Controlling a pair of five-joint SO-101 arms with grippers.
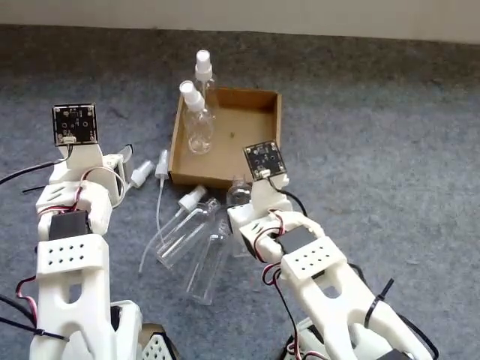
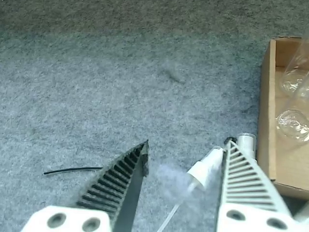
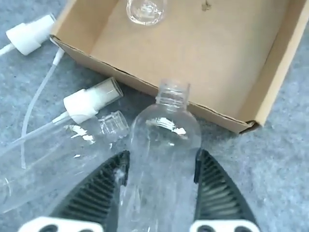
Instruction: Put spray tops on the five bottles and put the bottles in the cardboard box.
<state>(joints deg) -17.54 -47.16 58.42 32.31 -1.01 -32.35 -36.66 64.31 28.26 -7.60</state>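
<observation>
My right gripper [image 3: 161, 154] is shut on a clear bottle without a top [image 3: 164, 135], its neck pointing at the front wall of the cardboard box [image 3: 145, 79]. In the high view this bottle [image 1: 238, 193] is just in front of the box [image 1: 247, 127]. Two capped bottles [image 1: 199, 112] [image 1: 204, 75] stand in the box's left part. My left gripper [image 2: 188, 143] is open low over the carpet, with a white spray top [image 2: 205, 166] lying beside the inside of one finger. A second spray top [image 2: 246, 142] lies just beyond that finger.
Two more clear bottles [image 1: 187, 225] [image 1: 208, 259] lie on the grey carpet between the arms, a spray top [image 1: 191, 199] by one neck. A long dip tube [image 1: 159, 202] trails from a loose top. A black wire piece [image 2: 72, 169] lies on the carpet.
</observation>
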